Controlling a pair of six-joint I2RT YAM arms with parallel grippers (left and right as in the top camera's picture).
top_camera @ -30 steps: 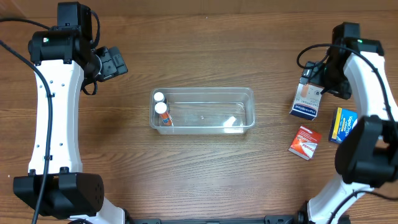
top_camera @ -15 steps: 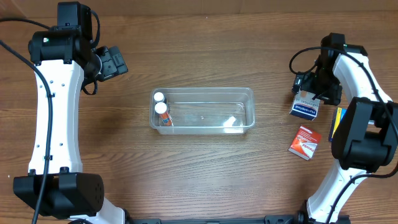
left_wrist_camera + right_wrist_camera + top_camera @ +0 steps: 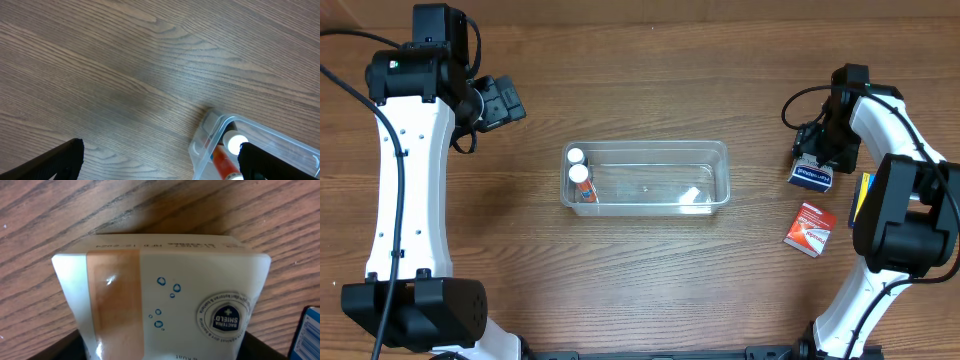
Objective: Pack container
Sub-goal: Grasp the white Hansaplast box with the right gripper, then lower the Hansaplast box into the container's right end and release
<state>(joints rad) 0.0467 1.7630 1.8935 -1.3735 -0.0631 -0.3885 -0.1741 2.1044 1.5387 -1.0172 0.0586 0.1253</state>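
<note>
Packing looks part-done. The brown wood-grain table (image 3: 650, 60) has the clear rectangular plastic container (image 3: 660, 170) at its middle, open-topped, long axis running left to right.

The left arm's gripper (image 3: 505, 100) hangs far-left of the container, well apart from it. Its wrist view shows the fingers (image 3: 60, 160) spread wide with nothing between them.

The right arm's gripper (image 3: 817, 158) sits over the white-and-blue cardboard box (image 3: 811, 179), which is right of the container and apart from it. In the right wrist view, the box face (tan stripe, round blue seal) fills the frame. Dark fingers (image 3: 272, 352) show at both bottom corners, one on each side of the box. Cannot tell whether they are pressing on it or only bracketing it.

- **Blue-and-yellow box** (image 3: 863, 195): further right, mostly hidden by the right arm.
- **Small red-and-white box** (image 3: 810, 228): nearer than the white one, lying free.
- **Two white-capped tubes** (image 3: 580, 175): already in the container, side by side at its left end.

My read of the step is grasping the white box. The next move needs a confirmed firm pinch and a lift clear of the table. Then carry left and lower into the bare middle or right of the container, clear of the rim and tubes.
</note>
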